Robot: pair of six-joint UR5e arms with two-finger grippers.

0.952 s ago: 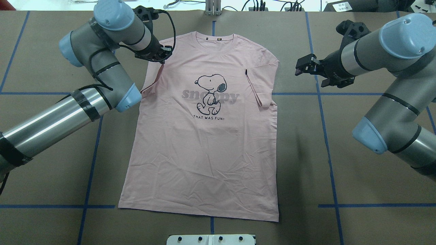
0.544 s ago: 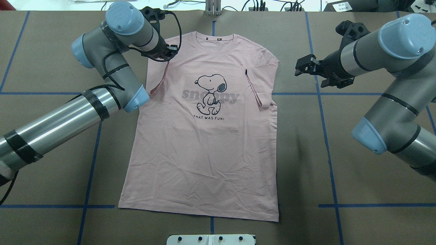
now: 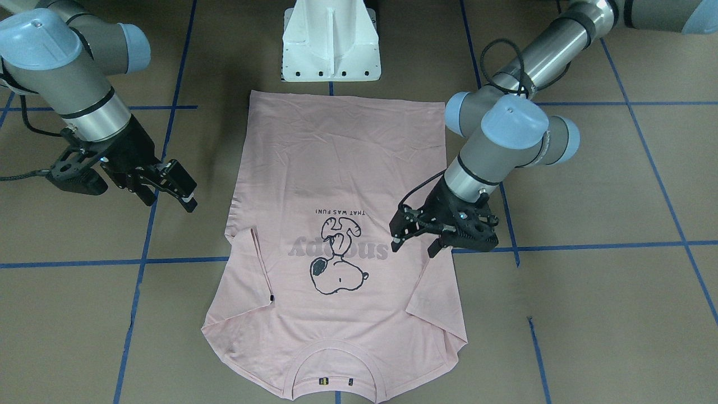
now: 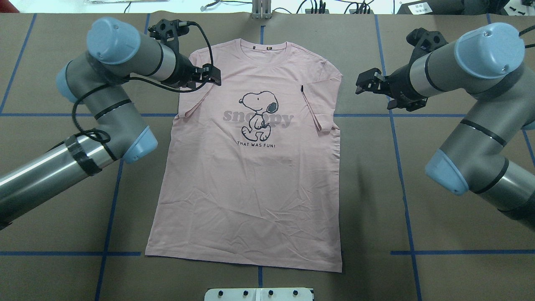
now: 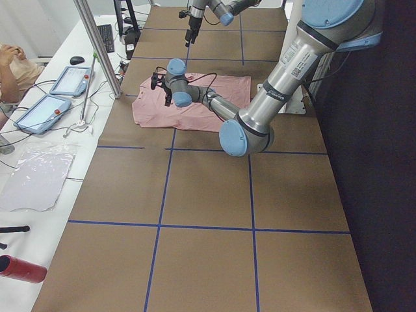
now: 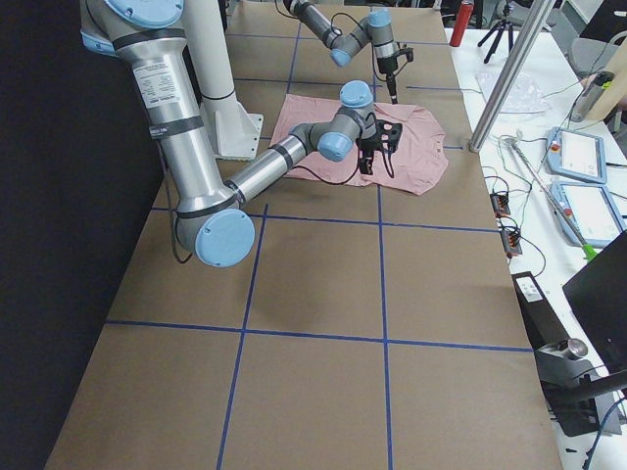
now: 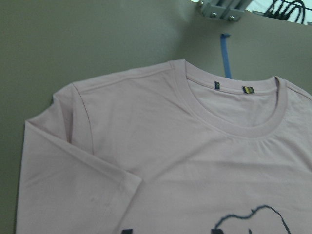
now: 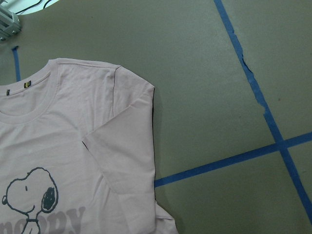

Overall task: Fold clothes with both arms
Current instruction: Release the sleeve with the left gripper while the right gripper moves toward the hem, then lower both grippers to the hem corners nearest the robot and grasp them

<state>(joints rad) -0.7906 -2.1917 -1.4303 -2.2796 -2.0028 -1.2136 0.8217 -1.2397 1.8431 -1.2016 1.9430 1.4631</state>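
Observation:
The pale pink T-shirt [image 4: 250, 188] lies flat and print side up on the brown table, collar away from the robot. Both sleeves are folded inward: the left sleeve [image 4: 190, 106] and the right sleeve [image 4: 317, 108]. My left gripper [image 4: 213, 77] is open and empty, hovering over the shirt's left shoulder; in the front-facing view [image 3: 414, 247] it stands just above the shirt's edge. My right gripper [image 4: 360, 83] is open and empty over bare table, just right of the shirt's right shoulder [image 3: 171, 197]. The wrist views show the shirt [image 7: 170, 146] [image 8: 73, 146] and, in the left one only, two fingertips.
The white pedestal base [image 3: 331, 45] stands just past the shirt's hem. Blue tape lines [image 4: 401, 167] cross the table. A metal post [image 5: 97, 45], tablets [image 5: 45, 110] and a red bottle [image 5: 23, 270] are on the operators' bench beyond the far edge.
The left gripper has moved right and a little up over the shoulder, its elbow swinging left. The left sleeve now lies flat on the shirt. The right gripper has shifted slightly left.

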